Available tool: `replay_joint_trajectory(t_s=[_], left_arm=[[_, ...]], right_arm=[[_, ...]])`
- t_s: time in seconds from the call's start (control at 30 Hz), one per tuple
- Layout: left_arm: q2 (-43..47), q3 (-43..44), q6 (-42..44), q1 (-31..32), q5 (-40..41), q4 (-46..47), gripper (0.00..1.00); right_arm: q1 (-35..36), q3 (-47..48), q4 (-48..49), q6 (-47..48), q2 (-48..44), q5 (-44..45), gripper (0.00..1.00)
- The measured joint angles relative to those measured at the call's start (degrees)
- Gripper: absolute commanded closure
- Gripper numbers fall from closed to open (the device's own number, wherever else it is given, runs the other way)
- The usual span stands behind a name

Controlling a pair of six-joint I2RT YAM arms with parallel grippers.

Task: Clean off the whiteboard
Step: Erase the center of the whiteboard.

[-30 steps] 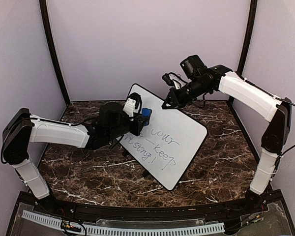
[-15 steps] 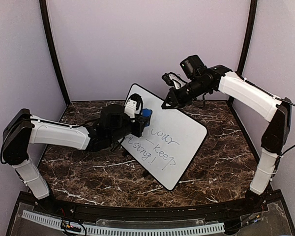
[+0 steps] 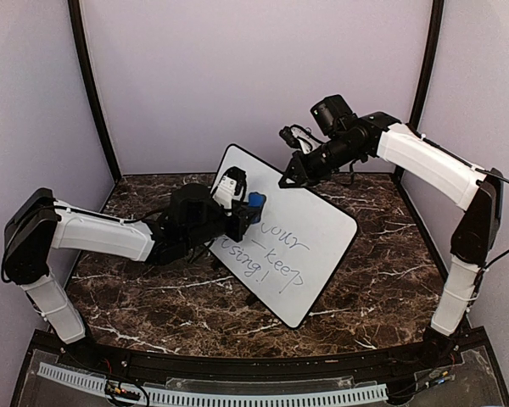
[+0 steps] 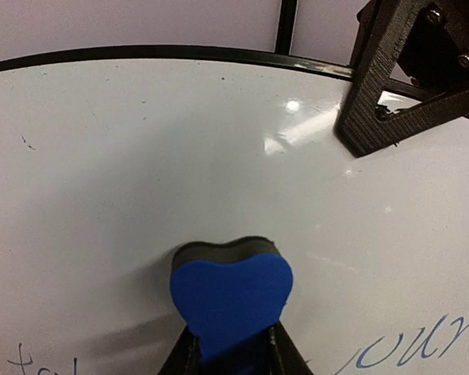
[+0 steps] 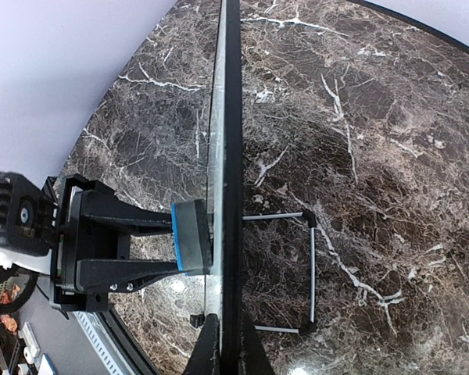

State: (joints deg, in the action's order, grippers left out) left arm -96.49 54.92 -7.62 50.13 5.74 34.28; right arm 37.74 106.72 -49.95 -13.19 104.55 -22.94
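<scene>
Centre frame, the whiteboard stands tilted on the marble table, with writing across its lower half. The left gripper pinches a blue eraser flat against it. Behind, the right gripper clamps its top edge. Wiping down over the words likely needs even pressure.

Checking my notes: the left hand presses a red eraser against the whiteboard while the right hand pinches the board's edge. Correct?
Not quite: the eraser is blue, not red, as the left wrist view shows. The left hand does press it on the whiteboard; the right hand pinches its edge.
</scene>
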Motion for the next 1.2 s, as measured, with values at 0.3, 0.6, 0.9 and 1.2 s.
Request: replay_joint_trajectory(t_s=[0.3, 0.6, 0.9, 1.2], left_arm=[[0.4, -1.9, 2.5, 1.8, -1.4, 1.4, 1.0], [1.3, -4.3, 3.5, 2.7, -2.8, 3.2, 1.0], [1.3, -3.3, 3.8, 4.2, 5.6, 1.1, 1.0], [1.3, -3.2, 3.0, 3.0, 15.8, -0.9, 1.0]], right_arm=[[0.1, 0.3, -0.3, 0.1, 0.0, -0.2, 1.0], [0.6, 1.2, -0.5, 1.0, 0.3, -0.4, 1.0], [0.6, 1.3, -0.8, 1.3, 0.4, -0.3, 1.0], [0.6, 1.3, -0.8, 1.2, 0.4, -0.3, 1.0]])
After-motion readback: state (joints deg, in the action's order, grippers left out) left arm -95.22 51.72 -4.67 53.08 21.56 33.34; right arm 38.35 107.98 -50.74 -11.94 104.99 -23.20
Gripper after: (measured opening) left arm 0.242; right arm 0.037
